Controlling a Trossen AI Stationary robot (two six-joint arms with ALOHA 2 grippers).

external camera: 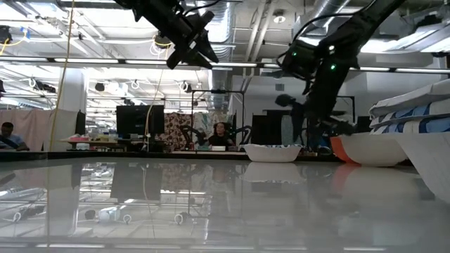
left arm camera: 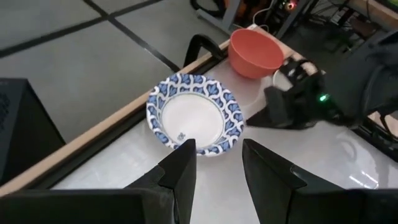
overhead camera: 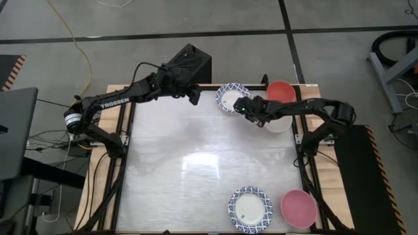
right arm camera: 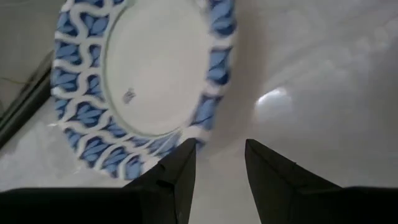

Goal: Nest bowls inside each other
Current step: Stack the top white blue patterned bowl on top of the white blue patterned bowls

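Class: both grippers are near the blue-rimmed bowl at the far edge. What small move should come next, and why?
Probably the right gripper should ease forward so its open fingers straddle the blue-rimmed bowl's rim, then close. Its wrist view shows that rim just ahead, nothing held. The left gripper, also open and empty, hovers short of it. The red bowl sits beside it.

Overhead light glares off the glossy table [overhead camera: 196,163] in a bright central patch. The low view is sharp, its arms dark silhouettes; the right wrist view looks soft.

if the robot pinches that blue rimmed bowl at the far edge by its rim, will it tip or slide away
The blue-rimmed bowl looks shallow with a flared rim, so a rim pinch probably lifts it tilted. The glossy table suggests it may slide if nudged. It looks rigid, not floppy.
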